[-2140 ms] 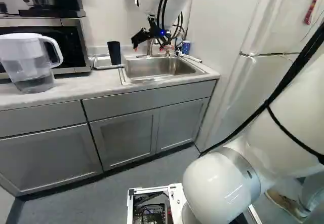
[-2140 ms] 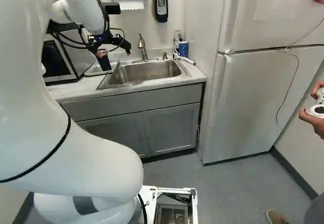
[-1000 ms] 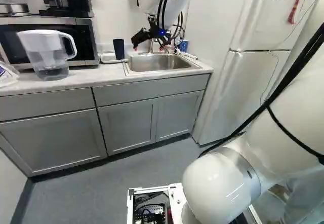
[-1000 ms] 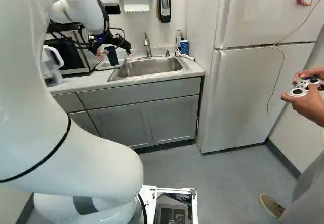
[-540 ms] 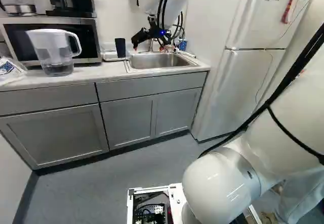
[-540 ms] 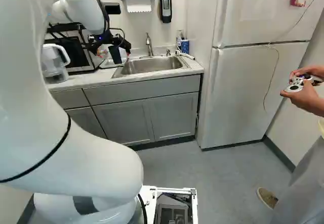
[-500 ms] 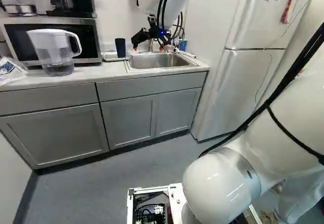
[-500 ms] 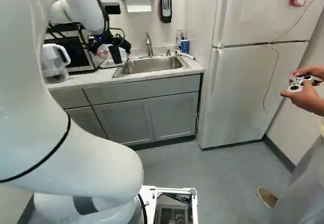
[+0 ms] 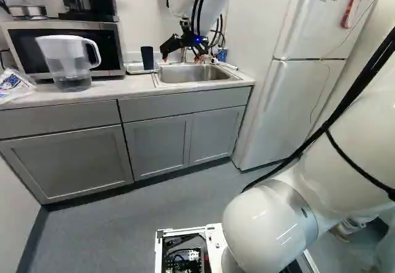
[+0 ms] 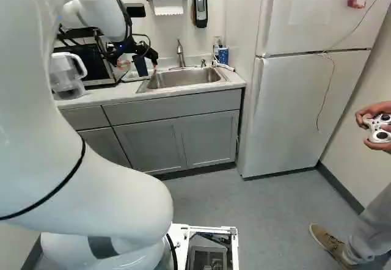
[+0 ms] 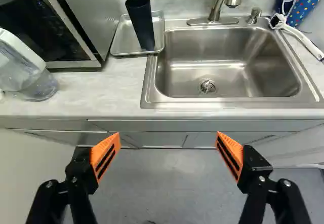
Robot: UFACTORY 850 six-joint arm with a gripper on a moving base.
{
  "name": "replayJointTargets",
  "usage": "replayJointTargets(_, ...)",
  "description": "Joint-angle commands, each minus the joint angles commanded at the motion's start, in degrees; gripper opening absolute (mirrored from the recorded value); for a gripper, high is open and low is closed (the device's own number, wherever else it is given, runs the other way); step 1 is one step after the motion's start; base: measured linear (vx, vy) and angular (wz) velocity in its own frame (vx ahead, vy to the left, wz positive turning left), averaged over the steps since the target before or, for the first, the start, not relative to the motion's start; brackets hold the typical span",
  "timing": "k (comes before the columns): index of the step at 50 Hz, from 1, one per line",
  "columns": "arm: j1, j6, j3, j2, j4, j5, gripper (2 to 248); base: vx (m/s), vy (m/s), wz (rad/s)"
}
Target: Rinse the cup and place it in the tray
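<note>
The dark cup stands in the metal tray on the bench, between the microwave and the sink. The pincer is released, its orange pads well apart. A pitcher stands before the microwave; a brush and a dotted cup sit across the sink.

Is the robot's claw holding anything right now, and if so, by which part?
Nothing is held: the gripper is open with nothing between its fingers, and the cup stands on the tray.
</note>
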Motion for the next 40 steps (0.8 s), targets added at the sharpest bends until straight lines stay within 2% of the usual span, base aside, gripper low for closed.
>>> replayJointTargets(20, -0.3, -0.09, 0.92, 0.1, 0.02, 1.23, 247, 0.0, 0.0, 0.0)
replayJointTargets(40, -1.26, -0.39, 3.83, 0.4, 0.09, 5.12, 247, 0.0, 0.0, 0.0)
